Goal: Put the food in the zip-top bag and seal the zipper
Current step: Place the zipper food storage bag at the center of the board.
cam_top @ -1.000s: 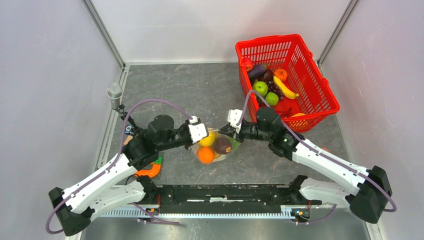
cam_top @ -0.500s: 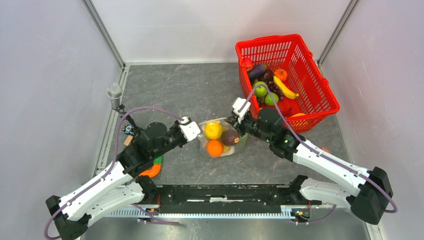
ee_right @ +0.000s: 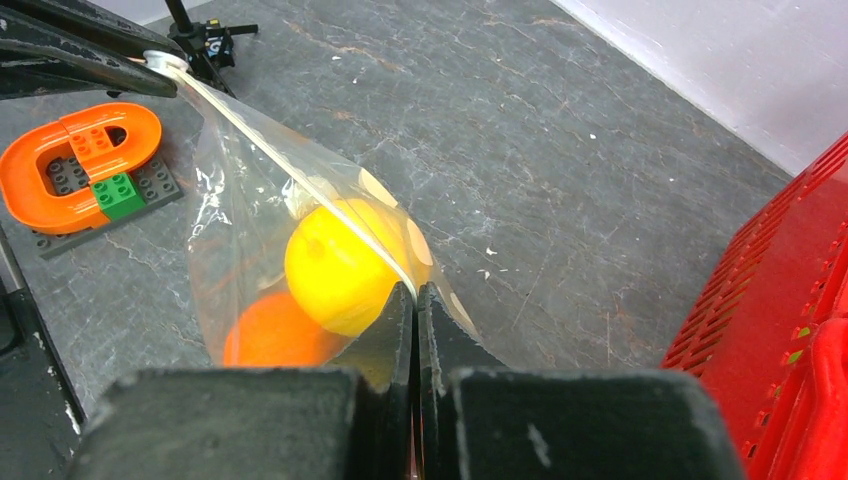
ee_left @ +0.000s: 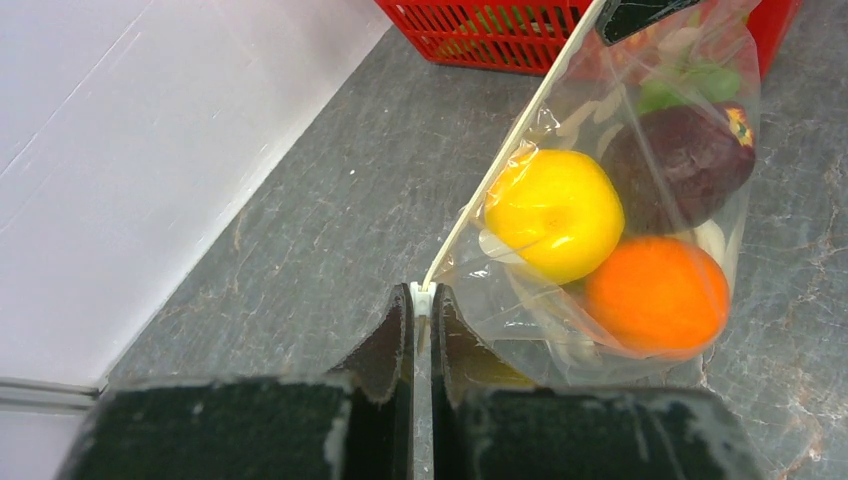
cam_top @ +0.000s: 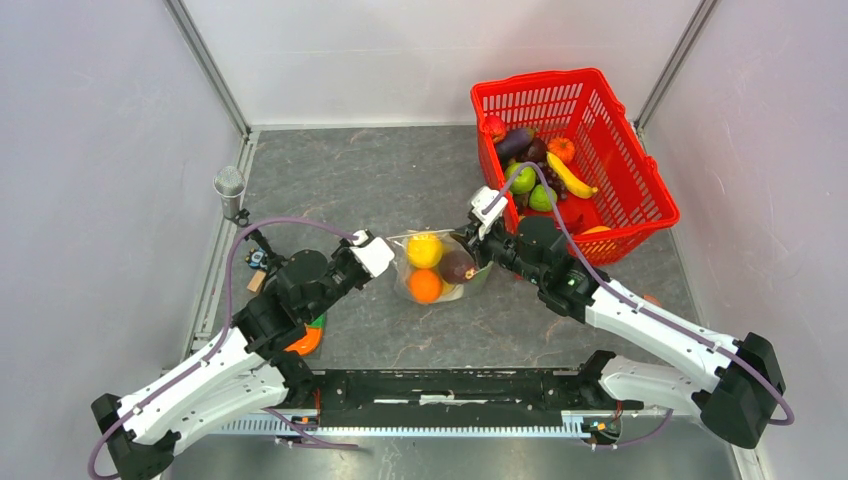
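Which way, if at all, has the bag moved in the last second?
Yes. The zip-top bag has shifted farther from the arms' base rail, toward the red basket.

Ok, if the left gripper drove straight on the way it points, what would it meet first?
Probably the red basket: the left gripper, shut on the zipper, aims over bare table beside the bag. Depth unclear.

The grey marbled stone-look tabletop (cam_top: 380, 170) carries a red mesh plastic basket (cam_top: 540, 100) beyond the right fingers (ee_right: 385, 340). It also carries a flat orange letter-shaped toy (cam_top: 300, 344) behind the left fingers (ee_left: 385, 335).
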Controlling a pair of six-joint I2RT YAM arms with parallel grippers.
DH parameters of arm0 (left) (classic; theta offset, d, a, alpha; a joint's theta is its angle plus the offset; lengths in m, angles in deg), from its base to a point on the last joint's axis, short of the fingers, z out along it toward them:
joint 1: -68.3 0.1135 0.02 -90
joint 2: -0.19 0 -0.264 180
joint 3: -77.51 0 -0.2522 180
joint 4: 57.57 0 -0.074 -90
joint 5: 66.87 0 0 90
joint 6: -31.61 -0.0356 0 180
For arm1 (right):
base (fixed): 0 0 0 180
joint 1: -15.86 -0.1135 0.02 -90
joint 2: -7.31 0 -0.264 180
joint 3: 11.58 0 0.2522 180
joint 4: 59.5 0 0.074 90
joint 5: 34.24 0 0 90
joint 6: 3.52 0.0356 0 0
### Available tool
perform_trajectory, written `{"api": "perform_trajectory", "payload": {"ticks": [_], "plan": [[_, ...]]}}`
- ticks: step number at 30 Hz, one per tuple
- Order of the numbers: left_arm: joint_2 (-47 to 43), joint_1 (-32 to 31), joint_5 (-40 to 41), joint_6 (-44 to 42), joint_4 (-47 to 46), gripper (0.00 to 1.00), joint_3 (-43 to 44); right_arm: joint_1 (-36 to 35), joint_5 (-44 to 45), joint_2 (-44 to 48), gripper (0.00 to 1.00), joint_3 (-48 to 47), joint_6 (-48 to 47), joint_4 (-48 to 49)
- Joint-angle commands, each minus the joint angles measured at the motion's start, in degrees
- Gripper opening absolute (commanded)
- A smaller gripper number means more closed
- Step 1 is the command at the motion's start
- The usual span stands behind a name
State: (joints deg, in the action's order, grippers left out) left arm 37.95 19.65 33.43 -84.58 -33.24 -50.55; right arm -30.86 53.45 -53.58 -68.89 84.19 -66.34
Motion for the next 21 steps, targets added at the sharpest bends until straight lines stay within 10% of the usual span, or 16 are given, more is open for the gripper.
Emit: {"api": "perform_trajectory", "payload": {"ticks": [1,14,21], "plan": [[-1.4,0.8,9.8,0.8,-0.5,0.05,-0.3,2.6,8.2,0.9,0.0,-0.4,0.7,2.7],[-5.1,0.7,6.8,4.9,-5.5,0.82,-1.8,3.4,2.5,-2.3,0.0,-3.0,1.9,3.6],[-4.3,0.7,5.7,11.5,-4.3,0.97,2.2,3.4,-2.1,-6.3,0.0,-11.3,1.0,3.0]]}}
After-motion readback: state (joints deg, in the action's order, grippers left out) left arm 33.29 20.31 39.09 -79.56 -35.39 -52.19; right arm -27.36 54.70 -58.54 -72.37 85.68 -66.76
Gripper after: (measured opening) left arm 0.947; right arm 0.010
